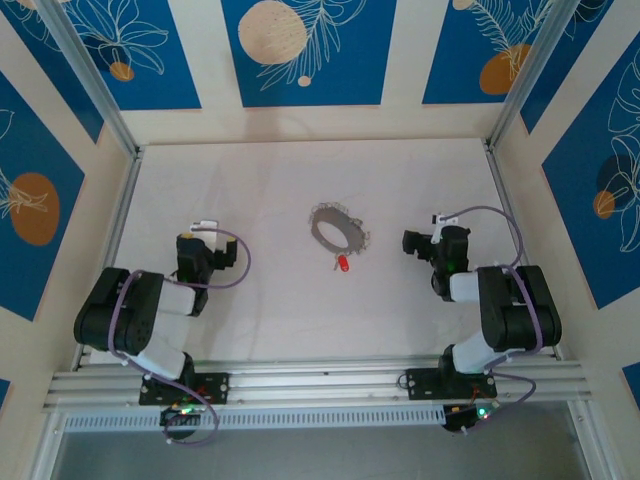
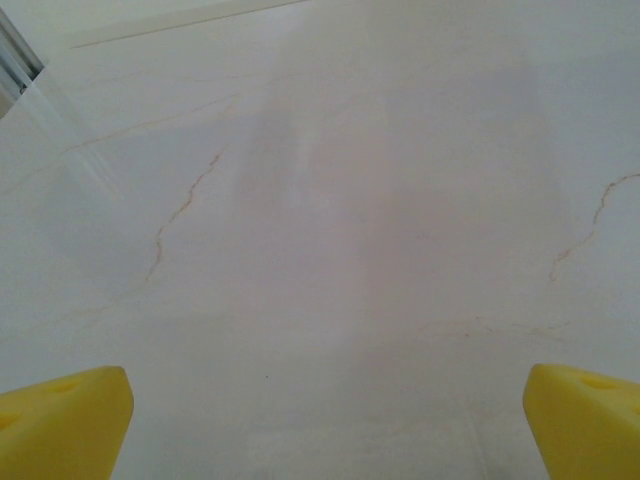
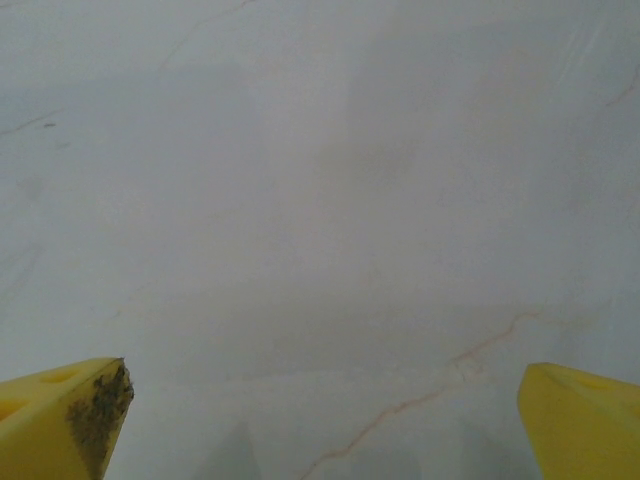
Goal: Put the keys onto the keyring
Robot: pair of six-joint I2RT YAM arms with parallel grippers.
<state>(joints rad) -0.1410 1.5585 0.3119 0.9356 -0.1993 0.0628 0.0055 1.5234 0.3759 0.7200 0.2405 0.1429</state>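
Observation:
The keyring [image 1: 337,228], a grey hoop with small white bits on its outer edge, lies flat near the table's middle in the top view. A tiny red key [image 1: 342,263] rests on the table just in front of it, apart from the hoop. My left gripper [image 1: 203,236] sits folded back at the left, well away from both. My right gripper [image 1: 436,232] sits at the right, also apart from them. Both are open with nothing between them: yellow fingertips [image 2: 65,420] stand wide apart over bare table in the left wrist view, and likewise yellow fingertips [image 3: 62,418] in the right wrist view.
The white marbled table [image 1: 270,190] is walled at the back and sides by blue-and-cream panels. Aluminium rails [image 1: 120,210] run along the left and right edges, and a rail [image 1: 320,380] carrying the arm bases lies at the front.

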